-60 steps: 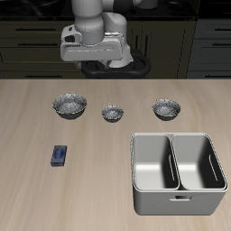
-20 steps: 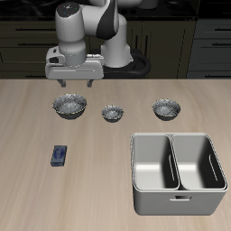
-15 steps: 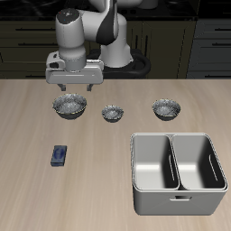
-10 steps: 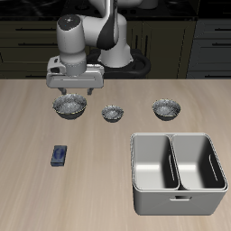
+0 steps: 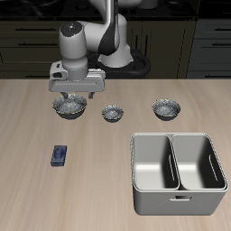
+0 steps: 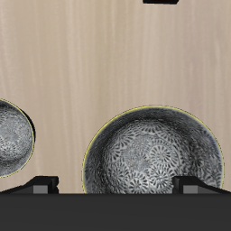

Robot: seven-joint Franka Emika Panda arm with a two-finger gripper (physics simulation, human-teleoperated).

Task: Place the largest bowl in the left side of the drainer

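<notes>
The largest bowl (image 5: pixel 69 107) is a grey speckled bowl that stands on the table at the end of the row of three bowls. My gripper (image 5: pixel 74 93) hangs open just above it, with one finger over the inside of the bowl and the other outside it. In the wrist view the bowl (image 6: pixel 153 155) fills only part of the space between my fingertips (image 6: pixel 194 185), and my gripper (image 6: pixel 117 186) holds nothing. The drainer (image 5: pixel 176 204) is a grey two-compartment tub near the table's front edge, and both compartments are empty.
The smallest bowl (image 5: pixel 112 112) stands in the middle of the row, and its edge shows in the wrist view (image 6: pixel 13 135). The medium bowl (image 5: pixel 166 109) stands behind the drainer. A small blue object (image 5: pixel 60 155) lies in front of the largest bowl.
My gripper has swung from the table's back middle to over the largest bowl and has come down toward it over the last second. The bowls and the drainer have not moved.
</notes>
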